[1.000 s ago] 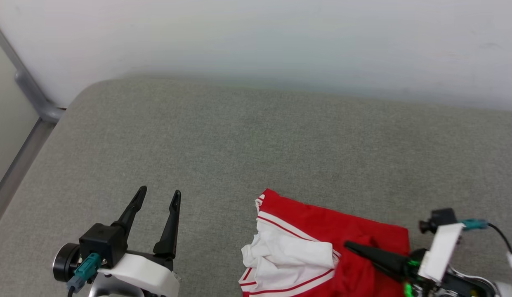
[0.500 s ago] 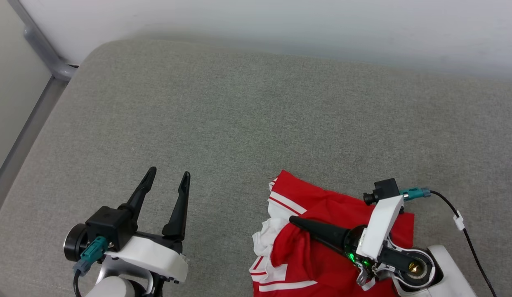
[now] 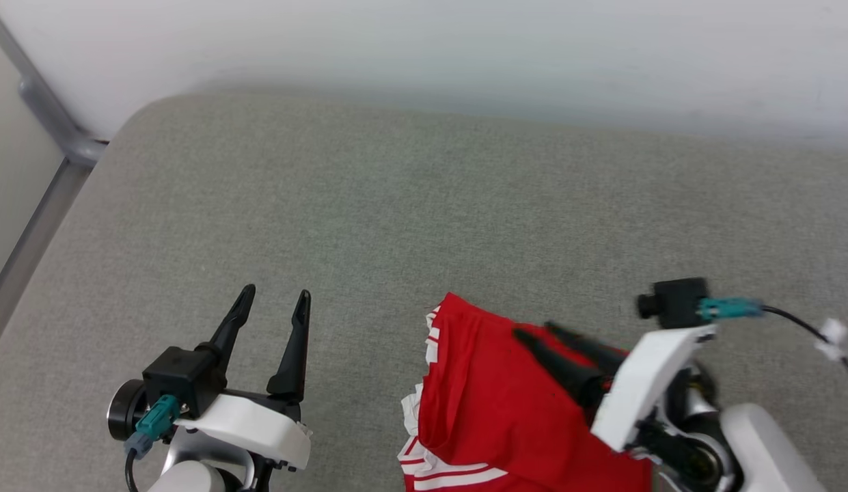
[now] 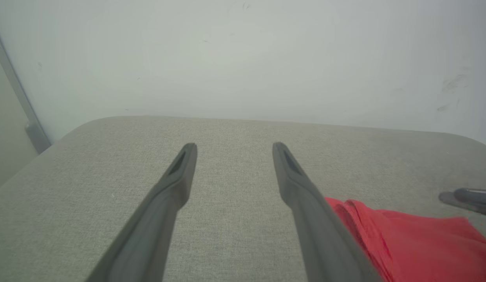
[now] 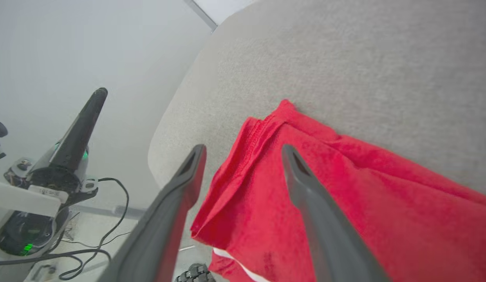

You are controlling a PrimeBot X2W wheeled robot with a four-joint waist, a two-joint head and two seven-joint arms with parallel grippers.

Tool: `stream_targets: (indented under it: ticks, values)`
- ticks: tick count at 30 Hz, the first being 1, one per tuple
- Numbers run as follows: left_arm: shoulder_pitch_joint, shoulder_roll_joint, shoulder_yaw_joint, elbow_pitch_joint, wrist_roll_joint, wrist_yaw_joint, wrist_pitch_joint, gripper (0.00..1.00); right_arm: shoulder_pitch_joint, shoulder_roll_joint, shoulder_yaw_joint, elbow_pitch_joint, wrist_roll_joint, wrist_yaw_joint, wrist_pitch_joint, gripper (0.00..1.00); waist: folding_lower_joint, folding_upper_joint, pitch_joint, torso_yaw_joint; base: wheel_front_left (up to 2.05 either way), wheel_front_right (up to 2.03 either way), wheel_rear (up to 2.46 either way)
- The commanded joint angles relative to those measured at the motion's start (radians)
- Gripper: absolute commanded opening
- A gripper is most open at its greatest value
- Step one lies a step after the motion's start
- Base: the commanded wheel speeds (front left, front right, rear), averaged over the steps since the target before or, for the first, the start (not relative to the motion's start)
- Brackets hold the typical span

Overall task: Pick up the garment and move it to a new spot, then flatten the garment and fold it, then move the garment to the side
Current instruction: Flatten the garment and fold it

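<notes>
Lying folded, garment (image 3: 492,417); striped trim (image 3: 430,339) facing left.

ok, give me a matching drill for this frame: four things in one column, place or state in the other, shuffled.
Things:
1. left hand
2. right hand
3. garment
4. cushion

Place or state:
A. red with striped trim, lying on the cushion
B. grey, rounded far-left corner
C. open, above the red cloth
D. open, over bare cushion, beside the garment

Pairs: 1-D, 2-C, 3-A, 4-B
</notes>
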Motion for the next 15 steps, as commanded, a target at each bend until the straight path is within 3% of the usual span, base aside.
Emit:
stream_targets:
  ticks: [1, 6, 15]
  values:
    - [0.009, 0.001, 0.004, 0.001, 0.003, 0.002, -0.004, 1.00, 0.013, -0.014, -0.013, -0.011, -0.030, -0.001, -0.022, 1.00, -0.0001, 0.0000, -0.011, -0.011, 0.00, 0.00, 0.00]
    - [0.023, 0.005, 0.016, 0.007, 0.008, 0.017, -0.005, 1.00, 0.075, -0.033, -0.139, -0.070, -0.272, -0.001, -0.176, 1.00, -0.0001, 0.0000, -0.039, -0.032, 0.00, 0.00, 0.00]
    - [0.060, 0.011, 0.038, 0.020, 0.027, 0.044, -0.008, 1.00, 0.243, 0.024, -0.423, -0.183, -0.598, -0.001, -0.382, 1.00, -0.0001, 0.0000, -0.102, -0.068, 0.00, 0.00, 0.00]
